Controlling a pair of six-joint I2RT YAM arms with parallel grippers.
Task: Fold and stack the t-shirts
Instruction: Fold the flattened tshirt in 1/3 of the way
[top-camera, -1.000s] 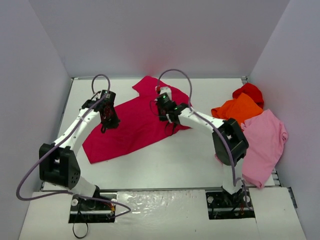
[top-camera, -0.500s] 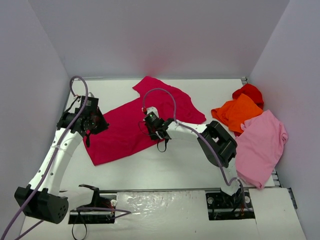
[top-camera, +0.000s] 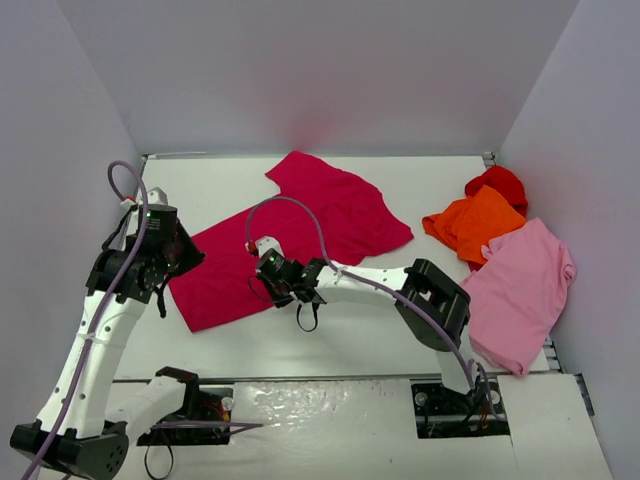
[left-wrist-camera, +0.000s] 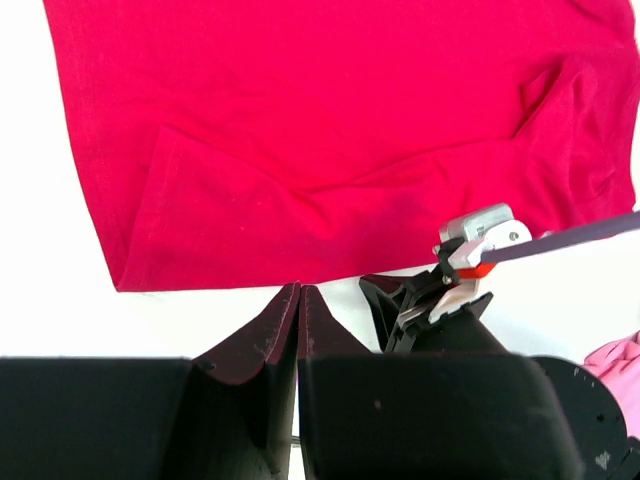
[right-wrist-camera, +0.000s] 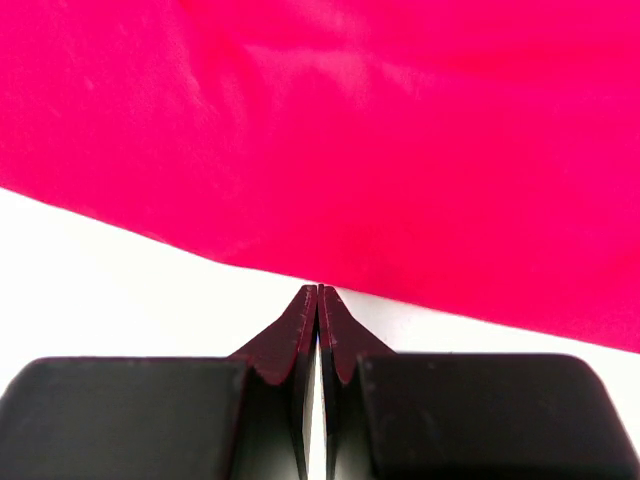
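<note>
White walls box in the pale desk (top-camera: 350, 320) on three sides, and from my seat at the controls I see four shirts on it. Spread mostly flat across the middle and the far left lies the large crimson t-shirt (top-camera: 300, 230), its collar end toward the back wall and its hem toward the near left, with a few soft creases showing in the left wrist view. Over at the right wall, well apart from it, the other three sit in a loose heap: the bright red t-shirt (top-camera: 497, 183) bunched farthest back, the orange t-shirt (top-camera: 475, 222) just in front of it and touching it, and the light pink t-shirt (top-camera: 520, 285) nearest, draped toward the desk's right edge. My left fingers (left-wrist-camera: 290, 310) are pressed together with nothing between them, raised above the desk by the shirt's left hem corner. My right fingers (right-wrist-camera: 308, 315) are likewise closed tight, low over the bare desk, their tips right at the crimson hem; whether they touch the cloth I cannot tell. Only the right arm reaches toward that same near edge of the crimson shirt.
</note>
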